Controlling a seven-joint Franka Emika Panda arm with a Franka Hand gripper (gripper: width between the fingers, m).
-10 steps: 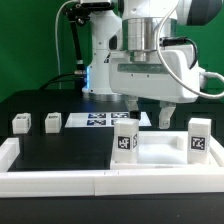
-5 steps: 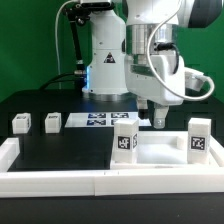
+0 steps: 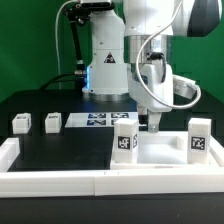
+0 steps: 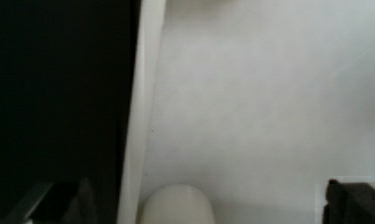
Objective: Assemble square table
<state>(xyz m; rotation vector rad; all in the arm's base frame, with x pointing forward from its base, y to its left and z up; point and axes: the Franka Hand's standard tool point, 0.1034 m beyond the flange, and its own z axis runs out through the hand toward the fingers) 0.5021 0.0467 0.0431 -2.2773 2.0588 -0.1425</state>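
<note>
Robotics lab, judging by white jointed robot arm (image 3: 106, 62) at black matte tabletop (image 3: 70, 150), flat white marker board (image 3: 90, 121) with printed tags, small white tagged plastic blocks (image 3: 22, 123), plain green backdrop (image 3: 25, 40).

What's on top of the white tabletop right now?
Two tagged legs stand on the tabletop, at its two sides; the open hand hangs above a rounded white piece, between them. The spots behind each leg are hidden.

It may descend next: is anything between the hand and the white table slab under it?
Yes, a rounded white piece. The open hand hangs over it, near the slab's edge; a leg stands to one side, another leg to the other.
</note>
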